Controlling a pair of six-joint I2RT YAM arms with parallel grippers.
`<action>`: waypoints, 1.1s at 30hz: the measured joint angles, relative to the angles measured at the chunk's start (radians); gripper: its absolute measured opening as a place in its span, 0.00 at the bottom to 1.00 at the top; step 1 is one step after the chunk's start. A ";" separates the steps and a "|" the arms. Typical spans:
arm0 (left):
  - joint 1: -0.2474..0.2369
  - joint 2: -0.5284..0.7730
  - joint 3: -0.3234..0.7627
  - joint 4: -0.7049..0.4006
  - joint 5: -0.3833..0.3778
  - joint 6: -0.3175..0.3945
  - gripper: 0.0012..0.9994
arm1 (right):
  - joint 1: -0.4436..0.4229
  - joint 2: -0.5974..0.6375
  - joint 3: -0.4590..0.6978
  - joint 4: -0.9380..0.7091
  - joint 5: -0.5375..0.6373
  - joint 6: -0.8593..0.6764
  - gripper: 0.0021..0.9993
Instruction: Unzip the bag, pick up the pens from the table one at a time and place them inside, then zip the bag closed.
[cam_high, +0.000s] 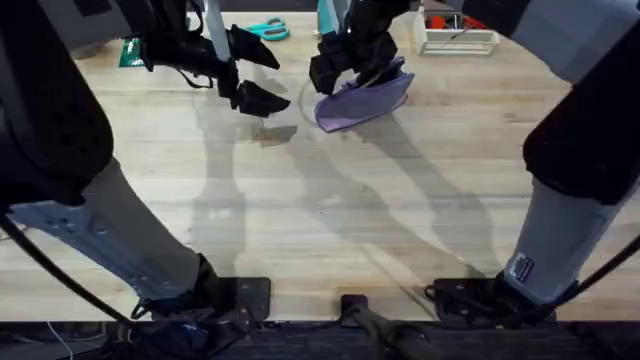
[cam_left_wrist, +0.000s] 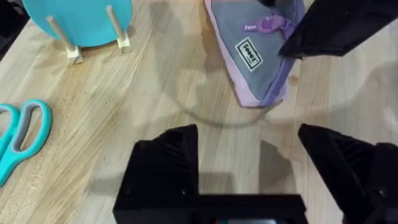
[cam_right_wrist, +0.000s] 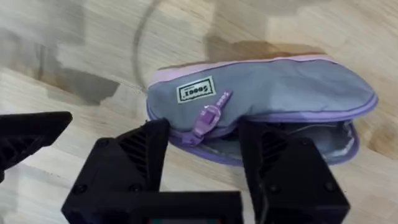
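bag (cam_high: 365, 98) stands upright on table (cam_high: 330, 210), long axis slanting left-right.

You have the bag (cam_high: 365, 100) standing on the table (cam_high: 320, 210) in the upper middle of the overhead frame, a soft lavender pouch with a grey-purple panel, a small white label and a purple zipper pull. In the right wrist view the bag (cam_right_wrist: 261, 93) stands lengthwise with its zipper open along the lower edge at the right end, so you can see the pale lining inside. In the left wrist view the bag (cam_left_wrist: 252, 59) sits at the upper right, one end pointing down the frame.
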 joint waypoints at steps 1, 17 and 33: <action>0.000 0.000 0.000 0.000 0.000 0.000 1.00 | 0.000 0.000 0.000 0.000 0.000 0.000 0.65; 0.000 0.000 0.000 0.000 0.000 0.000 1.00 | -0.007 0.000 0.000 0.001 0.037 0.001 0.14; 0.000 0.000 0.000 0.000 0.003 0.000 1.00 | 0.001 0.000 0.102 -0.017 0.040 0.000 0.03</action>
